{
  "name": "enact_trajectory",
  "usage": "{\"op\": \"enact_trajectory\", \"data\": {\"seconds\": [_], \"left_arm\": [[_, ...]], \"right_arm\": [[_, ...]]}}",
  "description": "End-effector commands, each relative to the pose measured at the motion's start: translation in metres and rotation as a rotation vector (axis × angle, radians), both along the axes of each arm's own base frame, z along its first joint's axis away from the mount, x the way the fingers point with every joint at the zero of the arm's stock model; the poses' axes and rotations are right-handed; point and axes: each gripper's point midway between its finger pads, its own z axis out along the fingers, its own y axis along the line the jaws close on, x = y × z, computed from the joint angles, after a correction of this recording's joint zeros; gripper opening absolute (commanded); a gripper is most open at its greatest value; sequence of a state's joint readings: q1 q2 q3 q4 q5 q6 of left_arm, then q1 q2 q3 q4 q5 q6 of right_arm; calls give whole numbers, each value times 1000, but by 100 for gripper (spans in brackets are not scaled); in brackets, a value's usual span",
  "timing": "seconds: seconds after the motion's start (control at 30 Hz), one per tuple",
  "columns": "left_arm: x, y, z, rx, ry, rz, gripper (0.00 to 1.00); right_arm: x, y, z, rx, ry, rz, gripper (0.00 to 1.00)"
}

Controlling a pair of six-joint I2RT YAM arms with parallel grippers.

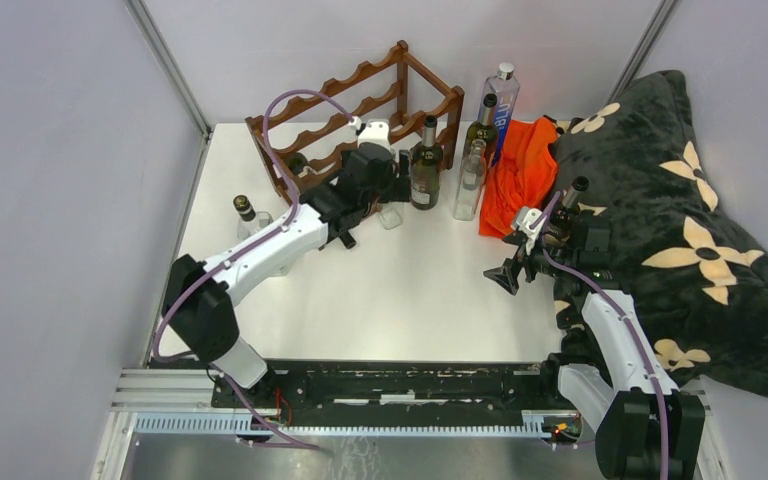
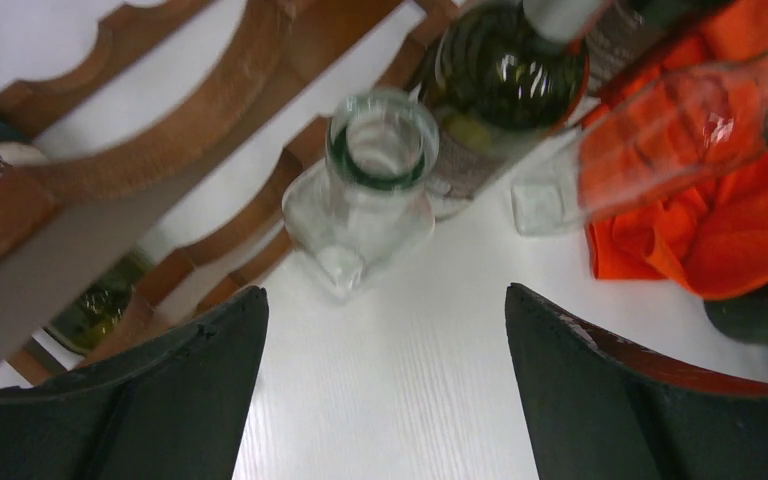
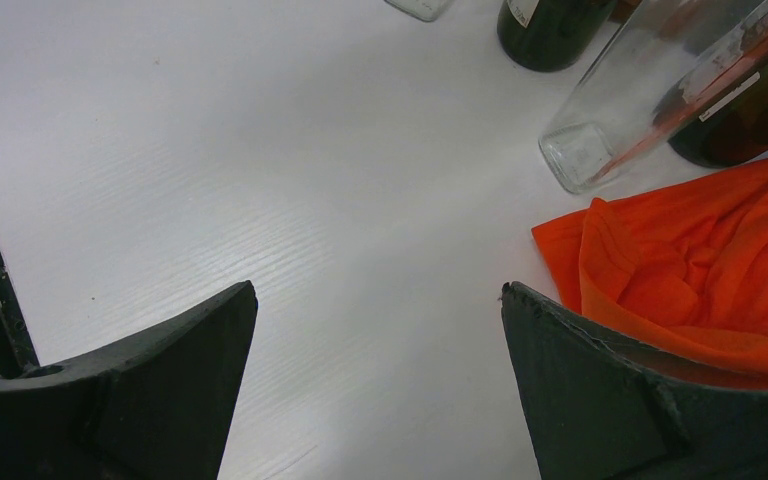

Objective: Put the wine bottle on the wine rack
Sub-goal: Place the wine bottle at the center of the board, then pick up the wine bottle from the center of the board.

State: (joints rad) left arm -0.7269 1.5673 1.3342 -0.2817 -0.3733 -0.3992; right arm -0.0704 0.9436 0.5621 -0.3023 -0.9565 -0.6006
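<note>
The reddish-brown wooden wine rack [image 1: 360,105] stands at the back of the table, its wavy rail [image 2: 160,130] close in the left wrist view. A dark bottle [image 1: 298,163] lies in its bottom tier. A dark wine bottle [image 1: 425,165] with a label stands upright in front of the rack's right end, also visible in the left wrist view [image 2: 505,75]. My left gripper [image 1: 385,188] hovers in front of the rack, open [image 2: 382,290] and empty, with a small clear glass bottle [image 2: 380,150] upright just ahead of its tips. My right gripper [image 1: 515,272] is open [image 3: 378,288] over bare table.
A clear bottle [image 1: 470,180], a green bottle [image 1: 481,125] and a tall blue bottle [image 1: 501,100] stand beside an orange cloth [image 1: 520,175]. A black flowered blanket [image 1: 670,200] fills the right side, with a dark bottle [image 1: 572,195] at its edge. Another bottle [image 1: 247,213] stands left.
</note>
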Motion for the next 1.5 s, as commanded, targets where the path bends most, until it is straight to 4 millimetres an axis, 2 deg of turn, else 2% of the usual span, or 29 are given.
{"op": "enact_trajectory", "data": {"seconds": [0.0,0.2,0.53,0.73,1.0,1.07,1.17,1.27,1.3,1.37,1.47], "left_arm": [[32,0,35,30,-110,98,92],[49,-5,18,61,-75,159,92],[71,0,-4,218,-73,199,91],[72,-7,-20,242,-39,153,89],[69,-9,-29,267,-20,109,77],[68,-9,-32,280,-14,99,71],[66,-8,-33,289,-12,87,51],[63,-6,-34,303,-5,83,21],[62,-5,-34,305,-3,80,15],[57,-5,-30,296,-5,70,7],[46,-6,-18,269,-17,41,2]], "right_arm": [[5,-3,5,-14,-43,-3,98],[5,-3,6,-14,-47,-4,98],[5,-3,7,-16,-52,-3,98],[5,-3,6,-17,-50,-5,98],[5,-3,5,-20,-49,-7,98],[5,-3,5,-19,-48,-7,98],[5,-3,5,-20,-49,-6,98],[6,-4,5,-21,-48,-8,98],[5,-4,5,-21,-48,-8,98],[5,-4,5,-21,-50,-7,98],[5,-4,5,-21,-48,-8,98]]}}
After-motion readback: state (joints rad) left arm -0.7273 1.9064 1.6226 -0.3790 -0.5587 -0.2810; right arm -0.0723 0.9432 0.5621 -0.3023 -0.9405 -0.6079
